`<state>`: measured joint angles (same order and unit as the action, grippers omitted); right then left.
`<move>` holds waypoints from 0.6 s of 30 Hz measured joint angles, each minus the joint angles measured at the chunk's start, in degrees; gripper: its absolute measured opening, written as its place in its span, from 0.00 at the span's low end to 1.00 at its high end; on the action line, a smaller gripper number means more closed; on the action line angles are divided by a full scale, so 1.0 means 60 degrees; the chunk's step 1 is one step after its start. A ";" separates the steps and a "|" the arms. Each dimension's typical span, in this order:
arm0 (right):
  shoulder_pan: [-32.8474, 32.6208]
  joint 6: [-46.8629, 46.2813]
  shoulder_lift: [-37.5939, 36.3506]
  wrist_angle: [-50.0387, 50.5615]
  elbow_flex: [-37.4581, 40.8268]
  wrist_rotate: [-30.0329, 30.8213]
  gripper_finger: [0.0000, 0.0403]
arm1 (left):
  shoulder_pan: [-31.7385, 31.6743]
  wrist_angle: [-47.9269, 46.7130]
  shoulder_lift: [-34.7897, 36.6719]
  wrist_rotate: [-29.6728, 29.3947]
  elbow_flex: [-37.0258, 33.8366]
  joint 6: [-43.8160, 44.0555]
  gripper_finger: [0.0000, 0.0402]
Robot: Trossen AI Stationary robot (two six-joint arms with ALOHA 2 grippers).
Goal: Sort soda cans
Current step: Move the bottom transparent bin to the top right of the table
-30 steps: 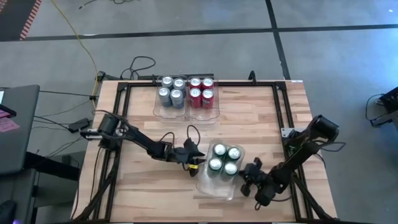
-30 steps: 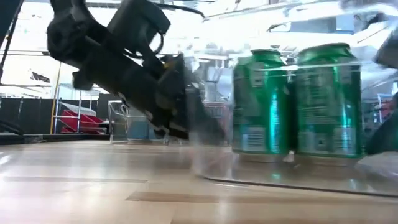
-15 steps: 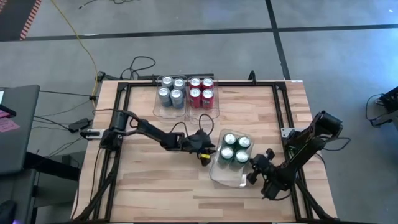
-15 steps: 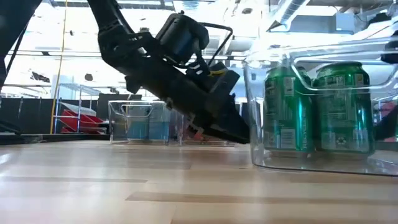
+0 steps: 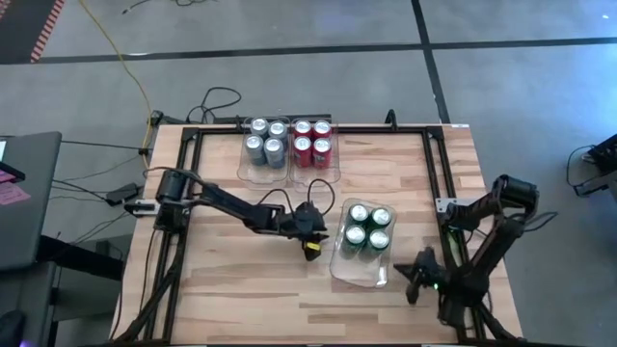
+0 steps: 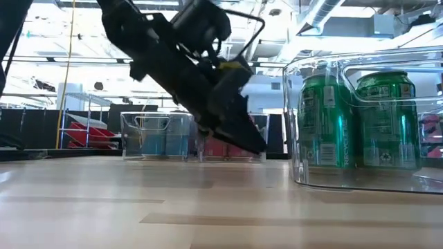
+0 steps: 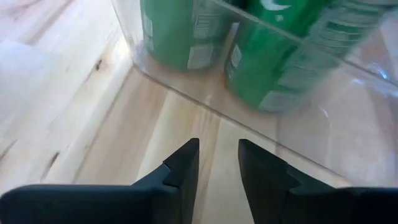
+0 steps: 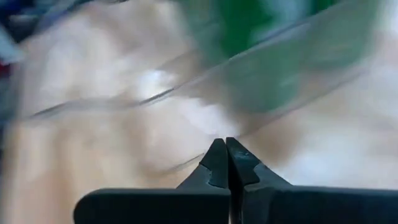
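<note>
Clear bin with four green cans is now sitting nearer the far bins than a second ago, just ahead of the left pincer. That pincer is standing narrowly parted, gripping nothing, tips just short of the bin wall. Right pincer, clenched empty, is backing away beside the bin. Silver-blue cans and red cans are resting binned well beyond. Sorting appears finished; only alignment remaining.

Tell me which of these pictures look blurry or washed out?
Right wrist view: smeared, the green cans mere streaks. Low view: bright ceiling lights glare behind the left arm, itself slightly blurred. Left wrist view: the bin shows glare.
</note>
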<state>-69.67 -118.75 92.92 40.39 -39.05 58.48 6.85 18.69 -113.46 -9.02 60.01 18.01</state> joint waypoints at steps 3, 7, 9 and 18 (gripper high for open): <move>-0.0217 0.2107 0.0004 -0.2398 0.0000 0.0390 0.00 | 0.0225 -0.0853 0.0434 -0.0352 -0.0002 -0.0123 0.23; 0.0017 0.5757 0.0018 -0.5927 -0.0004 0.0614 0.00 | 0.0593 -0.2009 0.1071 -0.1106 -0.0007 -0.0194 0.18; 0.0192 0.7119 0.0018 -0.7091 -0.0004 0.0598 0.00 | 0.0767 -0.2604 0.1367 -0.1404 -0.0011 -0.0224 0.15; 0.0585 0.8119 0.0575 -0.8569 -0.0191 0.0007 0.00 | 0.2070 -0.5134 0.2944 -0.3552 -0.0025 0.0345 0.06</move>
<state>-66.16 -70.04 96.37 -11.02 -40.20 58.52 19.28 -12.12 -95.79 -30.33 59.86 20.08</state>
